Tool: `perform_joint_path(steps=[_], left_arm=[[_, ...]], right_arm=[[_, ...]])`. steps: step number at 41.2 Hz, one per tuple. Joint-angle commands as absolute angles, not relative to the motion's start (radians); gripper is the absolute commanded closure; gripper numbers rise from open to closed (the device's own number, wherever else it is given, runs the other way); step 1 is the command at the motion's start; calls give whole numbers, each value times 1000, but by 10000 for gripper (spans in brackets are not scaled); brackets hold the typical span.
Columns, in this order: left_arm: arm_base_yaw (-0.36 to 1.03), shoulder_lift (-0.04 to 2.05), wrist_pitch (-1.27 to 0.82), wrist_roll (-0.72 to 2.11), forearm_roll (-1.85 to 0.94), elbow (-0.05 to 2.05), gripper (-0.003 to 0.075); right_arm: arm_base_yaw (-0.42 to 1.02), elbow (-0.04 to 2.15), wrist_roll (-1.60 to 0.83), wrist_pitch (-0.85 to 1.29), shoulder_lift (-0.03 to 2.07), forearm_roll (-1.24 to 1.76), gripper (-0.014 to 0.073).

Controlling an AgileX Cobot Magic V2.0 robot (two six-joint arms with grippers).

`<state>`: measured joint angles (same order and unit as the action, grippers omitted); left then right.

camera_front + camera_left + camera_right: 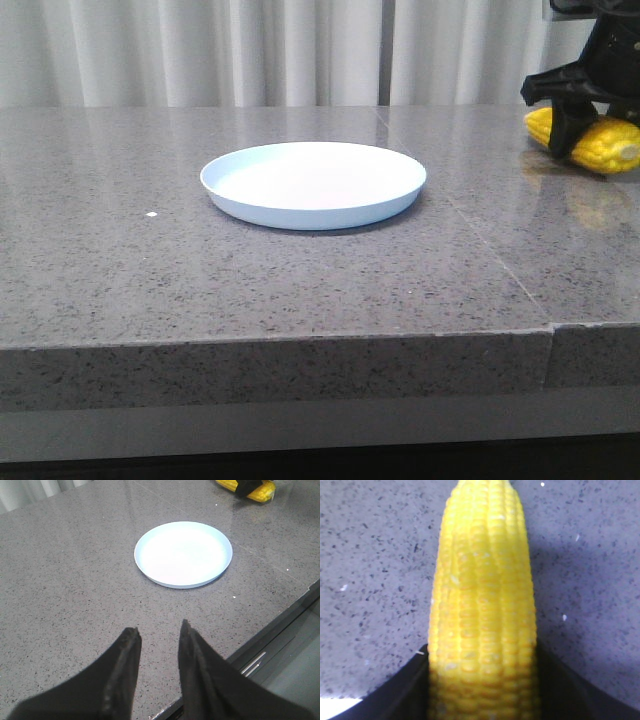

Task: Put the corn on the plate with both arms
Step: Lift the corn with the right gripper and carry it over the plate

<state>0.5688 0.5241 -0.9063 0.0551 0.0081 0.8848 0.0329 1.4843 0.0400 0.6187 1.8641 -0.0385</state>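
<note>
On the grey speckled table (120, 270) the plate (313, 184) sits bare near the middle. Far off to my right, well apart from it, is the corn (604, 143), up off the tabletop, my right claw (575, 128) pinching it around its middle. My left claw (157, 637) hovers over the near edge, fingers spread, holding nothing.

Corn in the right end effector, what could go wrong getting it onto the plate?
The right end effector straddles the corn near its middle. The cob is round and bumpy, so it might roll or slip if the hold is loose. The plate is shallow with a low rim, so a cob released high could roll off onto the table.
</note>
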Motion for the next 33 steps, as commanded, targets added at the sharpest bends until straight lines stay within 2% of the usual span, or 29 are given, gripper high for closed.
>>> perform_joint_path(steps=[1,10,16,26,33], left_arm=[[574,530,-836,43,0,906,566],[574,530,-836,43,0,906,608],[574,530,-836,43,0,906,607],[574,530,-836,43,0,906,607],[574,530,-836,43,0,906,607]], right_arm=[[54,1523,31,599,1747,-46,314],[196,1523,31,662,1587,-35,314],[312,1523,31,671,1509,7,314],[477,1522,31,669,1520,44,314],[525,1521,31,668,1587,70,314]])
